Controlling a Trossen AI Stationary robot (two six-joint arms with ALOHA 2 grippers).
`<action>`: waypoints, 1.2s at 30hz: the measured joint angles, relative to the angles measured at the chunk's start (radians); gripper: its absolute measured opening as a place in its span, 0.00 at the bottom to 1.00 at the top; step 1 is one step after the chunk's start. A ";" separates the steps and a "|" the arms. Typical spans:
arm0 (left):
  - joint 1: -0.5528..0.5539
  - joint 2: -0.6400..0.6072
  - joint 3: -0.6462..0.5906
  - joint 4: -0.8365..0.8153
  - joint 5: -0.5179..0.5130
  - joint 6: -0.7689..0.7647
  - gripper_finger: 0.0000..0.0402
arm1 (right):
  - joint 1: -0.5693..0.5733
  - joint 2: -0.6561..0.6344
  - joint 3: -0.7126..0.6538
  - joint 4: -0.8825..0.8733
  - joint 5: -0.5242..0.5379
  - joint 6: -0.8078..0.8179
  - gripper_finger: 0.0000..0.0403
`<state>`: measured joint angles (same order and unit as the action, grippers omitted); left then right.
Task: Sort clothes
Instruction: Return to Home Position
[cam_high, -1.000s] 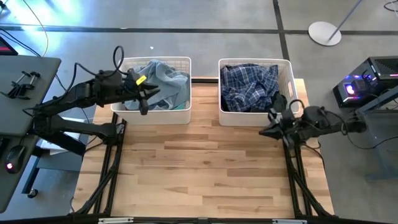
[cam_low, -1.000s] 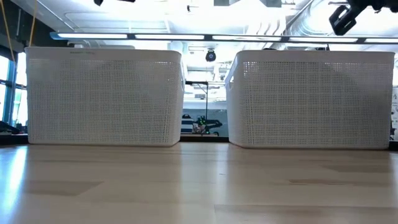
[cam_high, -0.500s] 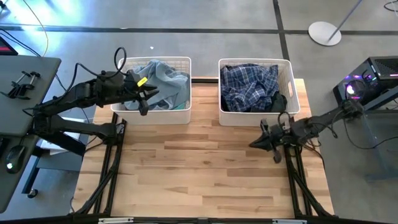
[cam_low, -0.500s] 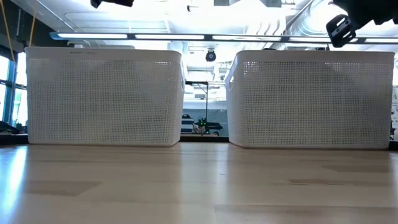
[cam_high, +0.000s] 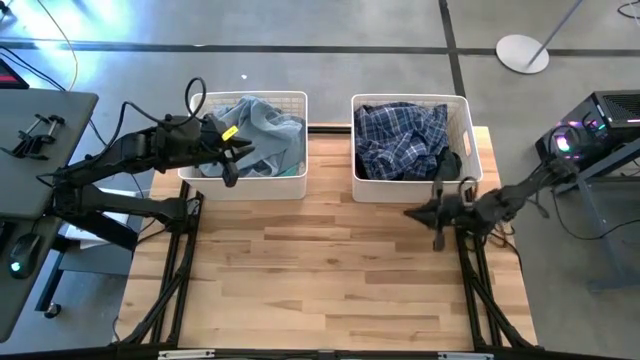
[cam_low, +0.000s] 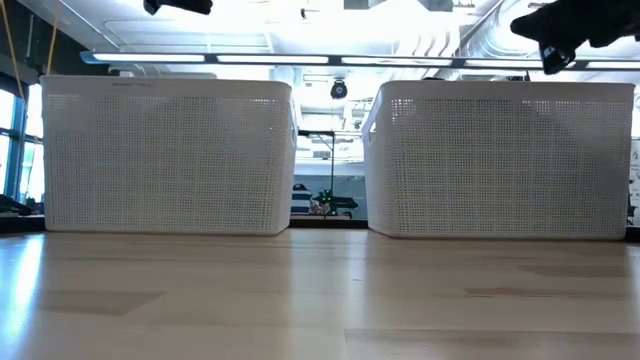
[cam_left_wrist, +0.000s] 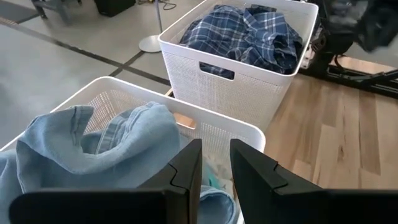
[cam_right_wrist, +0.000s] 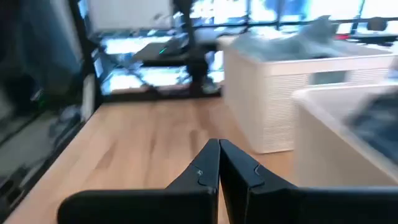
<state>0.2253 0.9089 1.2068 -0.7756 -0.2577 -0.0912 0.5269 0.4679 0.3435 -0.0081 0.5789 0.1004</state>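
Two white slatted baskets stand side by side at the table's far edge. The left basket (cam_high: 290, 186) holds light-blue denim clothes (cam_high: 255, 125), also seen in the left wrist view (cam_left_wrist: 106, 143). The right basket (cam_high: 400, 190) holds navy-white plaid clothes (cam_high: 400, 135) and a black piece (cam_high: 448, 165). My left gripper (cam_high: 232, 156) hovers over the left basket's near left part, its fingers (cam_left_wrist: 186, 165) a narrow gap apart with nothing between them. My right gripper (cam_high: 412, 212) is shut and empty. It points toward the table's left, above the wood just in front of the right basket.
Bare wooden table top (cam_high: 320, 270) stretches from the baskets to the near edge. A grey side table with a clamp (cam_high: 30, 135) stands off the left edge and a computer case (cam_high: 590, 130) off the right. A round white stand base (cam_high: 522, 52) lies on the floor behind.
My right gripper has swung from beside the right basket's near right corner toward the table's left and near side, sinking a little and rolling about its own line. It has stayed shut.
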 joint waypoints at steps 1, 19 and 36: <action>0.000 0.000 0.000 -0.001 0.000 0.005 0.18 | -0.008 -0.046 0.000 -0.032 0.016 0.007 0.00; 0.000 0.000 0.000 -0.015 -0.041 0.025 0.18 | -0.049 -0.466 -0.123 -0.233 -0.048 0.110 0.00; 0.011 0.000 0.000 -0.011 -0.042 0.025 0.18 | -0.242 -0.466 -0.333 0.199 -0.298 -0.064 0.00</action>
<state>0.2365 0.9085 1.2064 -0.7870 -0.2996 -0.0665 0.2848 0.0021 0.0101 0.1912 0.2812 0.0369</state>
